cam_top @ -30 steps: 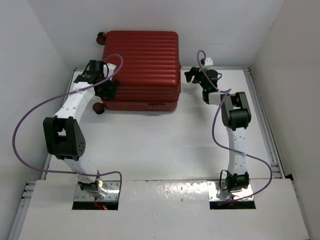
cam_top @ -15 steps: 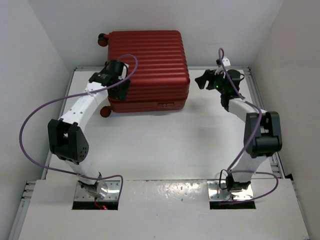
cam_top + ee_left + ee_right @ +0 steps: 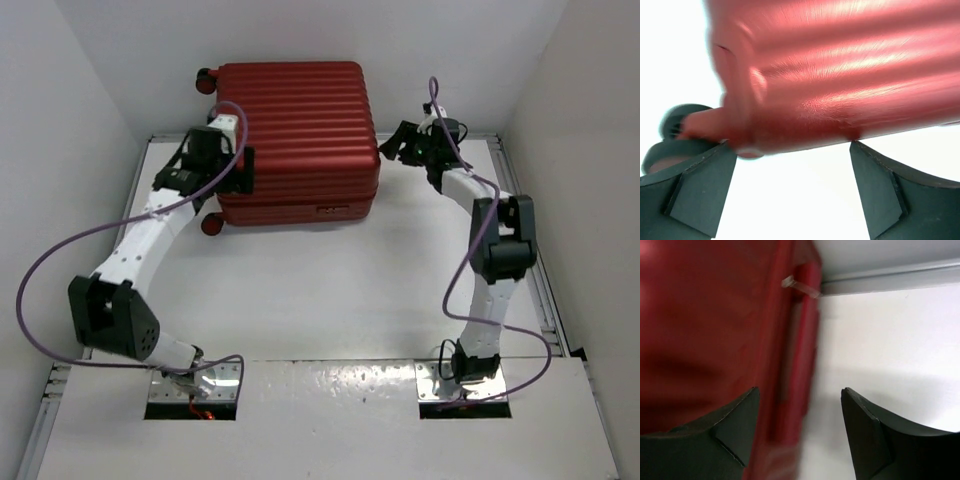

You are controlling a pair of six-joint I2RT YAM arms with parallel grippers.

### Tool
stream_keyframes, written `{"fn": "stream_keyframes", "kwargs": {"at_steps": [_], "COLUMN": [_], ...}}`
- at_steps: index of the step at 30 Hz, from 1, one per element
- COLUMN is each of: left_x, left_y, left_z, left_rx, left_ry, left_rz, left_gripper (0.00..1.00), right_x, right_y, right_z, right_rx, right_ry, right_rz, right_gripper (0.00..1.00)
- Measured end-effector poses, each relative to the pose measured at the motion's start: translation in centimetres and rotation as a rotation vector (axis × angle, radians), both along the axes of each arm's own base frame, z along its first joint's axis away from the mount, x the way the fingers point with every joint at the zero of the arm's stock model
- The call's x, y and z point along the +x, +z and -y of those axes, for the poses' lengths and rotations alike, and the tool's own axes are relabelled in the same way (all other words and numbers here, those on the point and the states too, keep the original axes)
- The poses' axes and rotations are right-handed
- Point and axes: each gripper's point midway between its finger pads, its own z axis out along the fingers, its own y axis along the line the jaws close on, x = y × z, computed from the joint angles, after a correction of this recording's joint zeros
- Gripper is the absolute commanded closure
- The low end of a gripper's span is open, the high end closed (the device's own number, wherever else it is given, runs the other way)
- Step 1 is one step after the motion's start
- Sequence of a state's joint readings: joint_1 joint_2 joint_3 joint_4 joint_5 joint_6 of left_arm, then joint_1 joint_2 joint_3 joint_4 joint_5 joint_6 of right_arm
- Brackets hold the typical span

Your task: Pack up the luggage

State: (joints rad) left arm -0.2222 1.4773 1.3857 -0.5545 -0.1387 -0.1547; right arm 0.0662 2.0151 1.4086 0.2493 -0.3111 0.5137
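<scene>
I find the luggage shut and flat at the far side of the desk, wheels leftward, between my tools; left tool wide open, empty, at its near-left corner; right tool partly open, empty, beside its right edge.

The luggage is smeared in both wrist views and runs off the frame edges. The wheel at its corner is a blur too. From above, the little mark on its near side's too tiny to read.
</scene>
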Motion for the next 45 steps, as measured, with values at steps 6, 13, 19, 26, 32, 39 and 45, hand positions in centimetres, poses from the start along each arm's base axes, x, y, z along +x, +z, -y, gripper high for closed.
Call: {"fn": "stream_keyframes", "kwargs": {"at_steps": [6,13,19,26,32,39,45], "left_x": [1.7,1.4,1.7,2.2,2.4,2.2,2.1], "left_y": [9.0,12.4,11.5,10.2,9.0,7.1,6.6], "left_z": [-6.5,-13.0,-13.5,-14.1,-14.3,-14.3,-14.3], "left_rx": [-0.057,0.021,0.110,0.161,0.179,0.185,0.187], "left_ry": [0.151,0.344,0.345,0.349,0.347,0.346,0.345], "left_rz": [0.327,0.413,0.380,0.347,0.325,0.286,0.277], "left_gripper": [0.00,0.00,0.00,0.00,0.00,0.00,0.00], "right_x": [5.6,7.9,7.3,6.9,7.0,7.0,7.0], "right_y": [-4.8,-8.0,-7.4,-7.2,-7.0,-6.9,-6.8], "right_z": [1.4,0.0,-1.5,-2.5,-2.7,-2.8,-3.0], "right_rx": [0.028,0.063,0.107,0.125,0.119,0.105,0.100], "right_ry": [-0.044,0.036,0.121,0.163,0.171,0.181,0.184], "right_rz": [-0.028,-0.048,-0.035,-0.021,-0.011,0.001,0.006], "right_gripper": [0.37,0.37,0.37,0.34,0.34,0.34,0.34]}}
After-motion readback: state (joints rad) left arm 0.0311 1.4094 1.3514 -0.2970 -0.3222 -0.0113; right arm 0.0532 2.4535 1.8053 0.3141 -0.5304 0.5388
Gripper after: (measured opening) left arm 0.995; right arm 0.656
